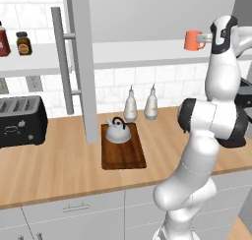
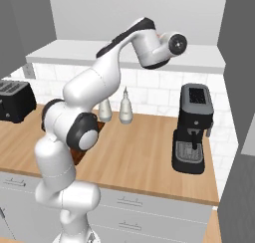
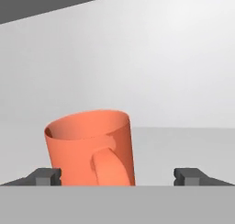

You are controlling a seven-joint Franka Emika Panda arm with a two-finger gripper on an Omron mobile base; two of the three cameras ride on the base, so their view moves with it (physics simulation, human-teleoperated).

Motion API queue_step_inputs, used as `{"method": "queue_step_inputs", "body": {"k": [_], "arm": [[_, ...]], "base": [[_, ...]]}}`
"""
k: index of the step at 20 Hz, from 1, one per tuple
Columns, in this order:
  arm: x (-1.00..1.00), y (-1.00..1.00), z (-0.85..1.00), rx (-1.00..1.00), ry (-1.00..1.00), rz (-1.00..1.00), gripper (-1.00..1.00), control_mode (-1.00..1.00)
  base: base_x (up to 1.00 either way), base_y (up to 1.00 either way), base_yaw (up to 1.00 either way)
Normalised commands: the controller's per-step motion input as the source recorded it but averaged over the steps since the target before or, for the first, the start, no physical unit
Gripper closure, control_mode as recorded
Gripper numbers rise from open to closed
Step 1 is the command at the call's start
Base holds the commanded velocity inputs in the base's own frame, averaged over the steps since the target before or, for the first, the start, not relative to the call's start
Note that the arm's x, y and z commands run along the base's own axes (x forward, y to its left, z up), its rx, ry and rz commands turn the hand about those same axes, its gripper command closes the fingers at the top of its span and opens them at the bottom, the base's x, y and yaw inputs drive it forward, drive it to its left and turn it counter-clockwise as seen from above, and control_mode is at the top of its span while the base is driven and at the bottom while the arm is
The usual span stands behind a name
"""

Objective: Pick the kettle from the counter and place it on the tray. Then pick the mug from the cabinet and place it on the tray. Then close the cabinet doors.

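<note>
A: Hand view. The mug (image 3: 91, 147) stands upright on the white shelf (image 3: 183, 149) of the cabinet, its loop handle turned toward the camera. The pincer (image 3: 117, 176) is spread wide, one dark fingertip (image 3: 45, 176) at the mug's left edge, the other well off to its right. Nothing is gripped.

B: Why is the mug off-centre between the tips?

A: By my judgement the approach is not yet squared up; the body sits nearer the left tip, so closing here would likely push the mug sideways before both tips bear on it.

B: And the left base view?

A: There the kettle (image 1: 118, 131) already sits on the tray (image 1: 123, 153), toward its rear end, which leaves the near half of the board bare for the mug. The tray lies on the worktop (image 1: 59, 170) just in front of two white bottles (image 1: 141, 104). The mug (image 1: 194, 40) is high on the shelf, with the arm's wrist (image 1: 222, 35) level beside it.

B: The cabinet doors?

A: One grey door (image 1: 82, 62) stands swung open, edge-on over the worktop, its bar handle (image 1: 61, 59) facing left. It must stay open until the mug is out.
</note>
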Motion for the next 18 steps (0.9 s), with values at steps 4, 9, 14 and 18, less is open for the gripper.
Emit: {"method": "queue_step_inputs", "body": {"k": [4,9,14,18], "arm": [[0.00,0.00,-0.04,0.00,-0.03,0.07,1.00,-1.00],[0.00,0.00,-0.07,0.00,0.00,0.05,1.00,-1.00],[-0.04,0.02,-0.04,0.00,0.00,0.00,1.00,-1.00],[-0.18,0.00,-0.02,0.00,0.00,0.00,1.00,-1.00]], "base": [[0.00,0.00,0.00],[0.00,0.00,0.00],[0.00,0.00,0.00],[0.00,0.00,0.00]]}}
